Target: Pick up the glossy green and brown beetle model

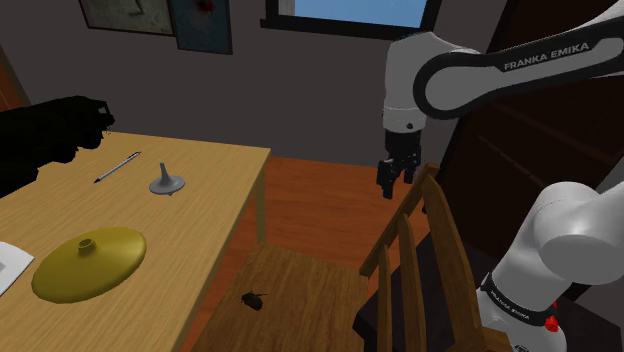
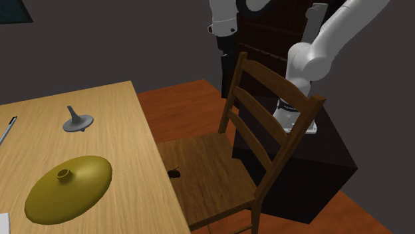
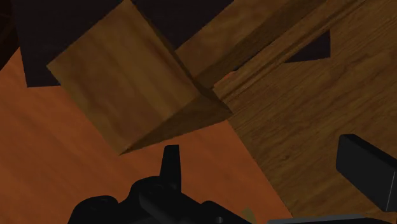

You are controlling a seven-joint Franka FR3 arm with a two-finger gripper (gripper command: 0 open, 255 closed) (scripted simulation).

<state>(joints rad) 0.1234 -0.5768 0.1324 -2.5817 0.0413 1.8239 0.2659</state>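
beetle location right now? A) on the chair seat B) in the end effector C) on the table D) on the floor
A: the small dark beetle model lies on the wooden chair seat, near the table edge, well apart from the open end effector higher up.

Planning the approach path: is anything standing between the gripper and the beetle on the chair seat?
Possibly the chair back: the open gripper hangs by its top corner, while the dark beetle lies on the seat in front of the slats. Nothing stands over the beetle itself.
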